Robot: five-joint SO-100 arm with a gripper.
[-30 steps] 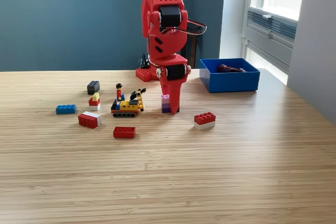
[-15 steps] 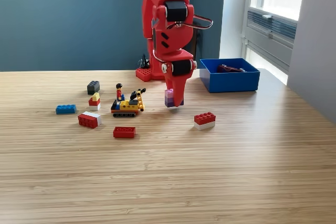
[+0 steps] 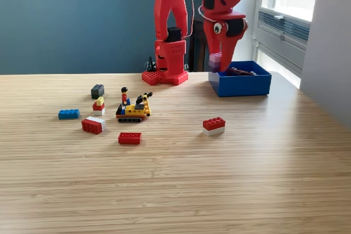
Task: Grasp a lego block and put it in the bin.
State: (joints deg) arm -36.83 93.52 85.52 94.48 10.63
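— Over the bin's (image 3: 239, 85) near left corner, as the exterior view shows it, your gripper (image 3: 218, 65) hangs with its fingers pointing down. What is it carrying?

— A small pink-and-purple block (image 3: 214, 62), clamped between the jaws. They look closed just to the block's width, no wider. The block is in the air, just above the bin's rim and clear of the table (image 3: 219, 179).

— So how much of the job is done?

— You have the grasp and the lift, and by my judgement most of the carry. The drop is left. The block seems to sit over the rim's edge rather than over the middle of the bin, so I would move further in before letting go; from this angle I cannot tell the depth for sure.

— Anything in the bin already?

— One dark red piece (image 3: 241, 72) lies inside, towards the back.

— And away from the bin?

— Nearest it lies a red-and-white block (image 3: 213, 125). Well to the view's left of the bin are a toy vehicle (image 3: 133, 111) and several more bricks.
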